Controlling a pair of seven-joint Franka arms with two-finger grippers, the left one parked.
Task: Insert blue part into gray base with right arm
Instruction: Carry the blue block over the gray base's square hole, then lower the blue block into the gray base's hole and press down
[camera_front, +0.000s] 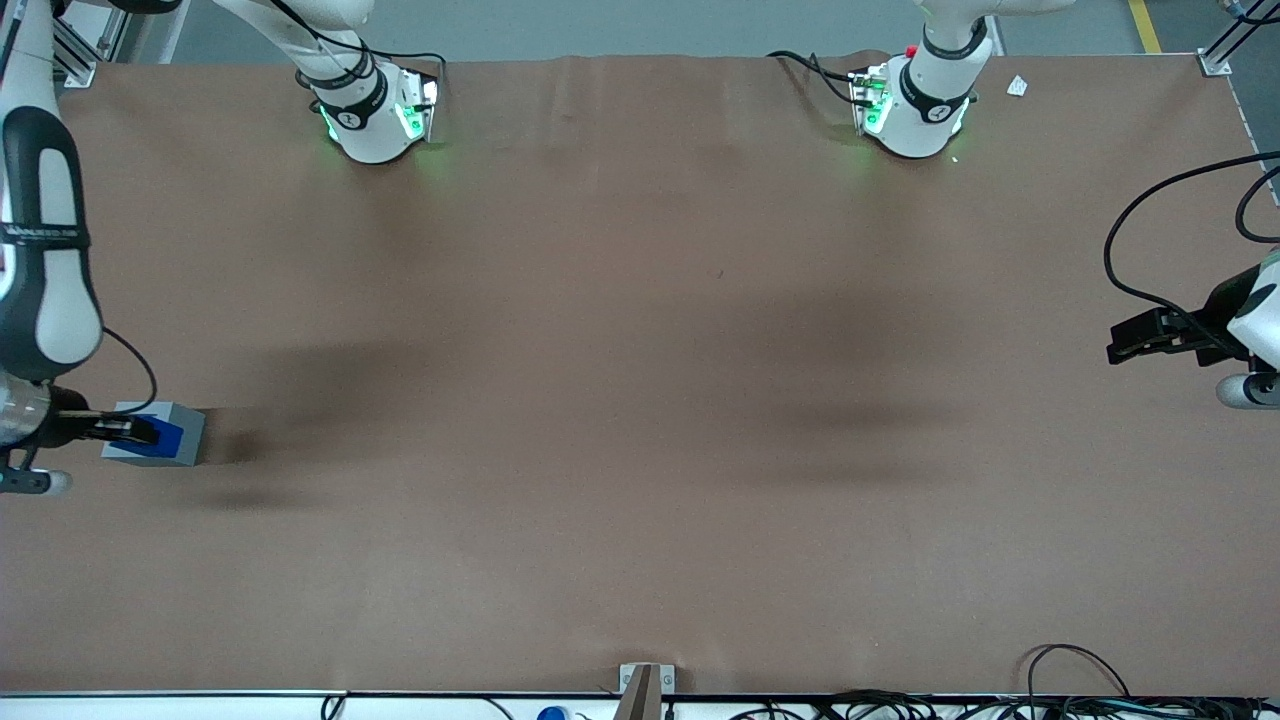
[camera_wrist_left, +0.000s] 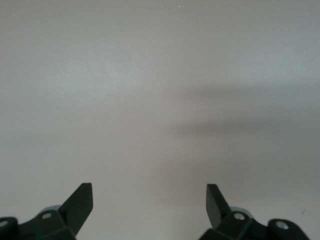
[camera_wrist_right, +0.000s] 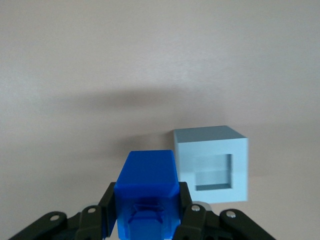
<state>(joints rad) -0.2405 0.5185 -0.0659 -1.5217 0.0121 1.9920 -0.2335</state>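
My right arm's gripper (camera_front: 140, 432) is at the working arm's end of the table, shut on the blue part (camera_front: 165, 436). It holds the part above the gray base (camera_front: 185, 440), which rests on the brown table. In the right wrist view the blue part (camera_wrist_right: 148, 187) sits clamped between the two black fingers (camera_wrist_right: 111, 200). The gray base (camera_wrist_right: 212, 162) stands beside it, apart from it, with its square recess (camera_wrist_right: 214, 175) open and empty.
The brown table cover (camera_front: 640, 380) spreads wide toward the parked arm's end. Two white arm bases (camera_front: 375, 110) stand at the table edge farthest from the front camera. Cables (camera_front: 1060, 680) lie along the near edge.
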